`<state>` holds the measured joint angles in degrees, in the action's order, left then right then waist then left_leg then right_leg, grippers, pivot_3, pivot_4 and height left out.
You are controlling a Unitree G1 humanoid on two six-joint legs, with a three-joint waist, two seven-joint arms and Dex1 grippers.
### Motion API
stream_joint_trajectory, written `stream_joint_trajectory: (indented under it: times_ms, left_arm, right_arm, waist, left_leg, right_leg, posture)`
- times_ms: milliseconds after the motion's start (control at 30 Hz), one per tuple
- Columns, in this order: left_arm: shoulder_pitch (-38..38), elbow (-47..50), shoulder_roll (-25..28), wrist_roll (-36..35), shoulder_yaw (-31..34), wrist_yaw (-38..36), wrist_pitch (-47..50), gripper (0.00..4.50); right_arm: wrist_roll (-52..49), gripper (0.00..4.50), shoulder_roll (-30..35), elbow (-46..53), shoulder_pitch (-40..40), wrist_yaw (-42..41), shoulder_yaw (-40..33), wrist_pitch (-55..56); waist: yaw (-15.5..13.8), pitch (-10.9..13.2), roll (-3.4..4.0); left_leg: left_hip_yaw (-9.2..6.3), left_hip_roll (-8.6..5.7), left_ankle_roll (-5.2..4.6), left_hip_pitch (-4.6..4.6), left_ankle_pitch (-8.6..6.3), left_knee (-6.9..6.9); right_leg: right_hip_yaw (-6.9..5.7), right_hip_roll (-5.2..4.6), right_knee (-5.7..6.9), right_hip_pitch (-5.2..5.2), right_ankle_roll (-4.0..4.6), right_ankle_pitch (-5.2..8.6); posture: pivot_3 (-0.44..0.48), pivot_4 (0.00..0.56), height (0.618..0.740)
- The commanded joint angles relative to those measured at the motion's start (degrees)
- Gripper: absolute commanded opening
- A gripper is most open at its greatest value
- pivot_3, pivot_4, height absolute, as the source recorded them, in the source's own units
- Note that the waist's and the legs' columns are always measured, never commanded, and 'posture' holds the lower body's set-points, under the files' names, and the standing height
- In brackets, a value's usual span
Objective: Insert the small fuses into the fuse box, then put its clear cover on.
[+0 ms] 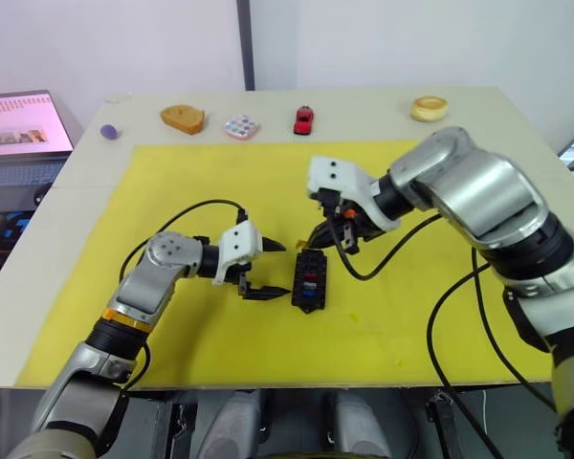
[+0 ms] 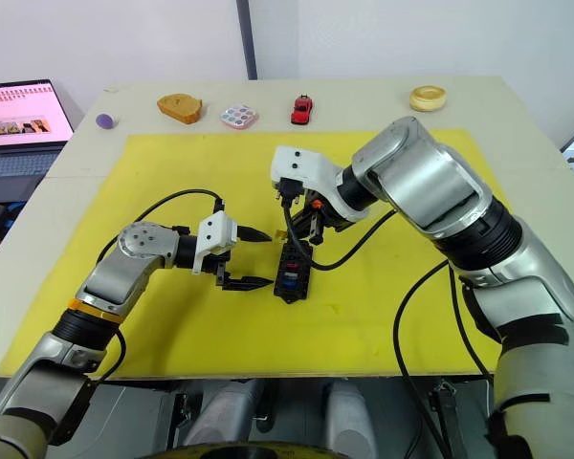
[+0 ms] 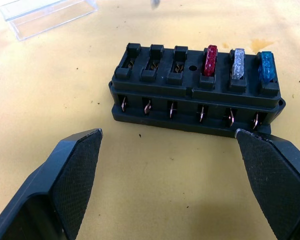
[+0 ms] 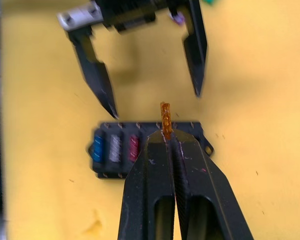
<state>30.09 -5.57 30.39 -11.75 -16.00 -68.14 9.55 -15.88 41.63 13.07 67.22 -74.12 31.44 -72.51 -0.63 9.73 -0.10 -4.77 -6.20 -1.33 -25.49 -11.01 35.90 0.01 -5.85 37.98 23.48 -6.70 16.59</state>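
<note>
Fuse box (image 1: pixel 308 281), centre of the frame on the yellow mat (image 1: pixel 172 182), carries three fuses. Right gripper (image 4: pixel 166 131) pinches an orange fuse (image 4: pixel 165 118) above it; left gripper (image 1: pixel 264 269) spread beside. Risk: tilted fuse jams, missing its slot

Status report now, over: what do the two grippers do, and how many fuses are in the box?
Right gripper shut on orange fuse, above fuse box. Left gripper open beside box. Three fuses seated: red, clear, blue. Clear cover aside. Nothing blocking.
</note>
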Motion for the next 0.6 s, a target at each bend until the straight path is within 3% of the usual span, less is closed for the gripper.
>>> stream_joint_trajectory:
  times_ms: [33, 100, 267, 600]
  left_arm:
    - [1.43, 0.46, 0.14, 0.24, 0.97, -0.08, -1.28, 4.5]
    - [1.19, 0.83, 0.15, 0.27, 1.03, 0.11, -1.16, 4.5]
    - [0.25, 1.54, 0.62, 0.82, 0.73, 0.31, -1.5, 4.5]
    - [-0.22, 1.87, 1.23, 0.91, 0.98, -0.07, -2.02, 4.5]
  right_arm:
    - [-0.38, 0.02, 0.93, 2.78, 1.61, 0.83, 2.68, -0.1]
    - [2.61, 0.02, 3.11, 3.95, 4.02, -0.24, 8.1, 2.95]
    - [2.31, 0.02, 2.46, 2.05, 7.01, 0.63, 12.01, 0.07]
    - [0.74, 0.02, 1.37, 1.11, 10.22, 1.77, 15.36, -4.86]
  waist:
    - [0.05, 0.0, 0.0]
    - [0.04, 0.01, 0.01]
    - [0.24, 0.01, 0.02]
    - [0.15, 0.01, 0.02]
  left_leg:
    - [0.0, 0.0, 0.0, 0.0, 0.0, 0.0]
    - [0.01, 0.0, 0.0, -0.01, 0.0, 0.01]
    - [0.02, 0.01, 0.0, 0.0, 0.0, -0.02]
    - [0.02, 0.0, 0.0, 0.0, 0.0, -0.01]
  right_leg:
    - [0.0, 0.0, 0.0, 0.0, 0.0, 0.0]
    - [0.0, 0.0, 0.02, 0.0, 0.0, 0.0]
    - [0.0, 0.01, 0.02, 0.08, 0.0, 0.0]
    - [0.0, 0.0, 0.02, 0.09, 0.0, 0.0]
  posture:
    - [0.0, 0.15, 0.74]
    - [0.0, 0.15, 0.74]
    - [0.0, 0.15, 0.74]
    - [0.0, 0.15, 0.74]
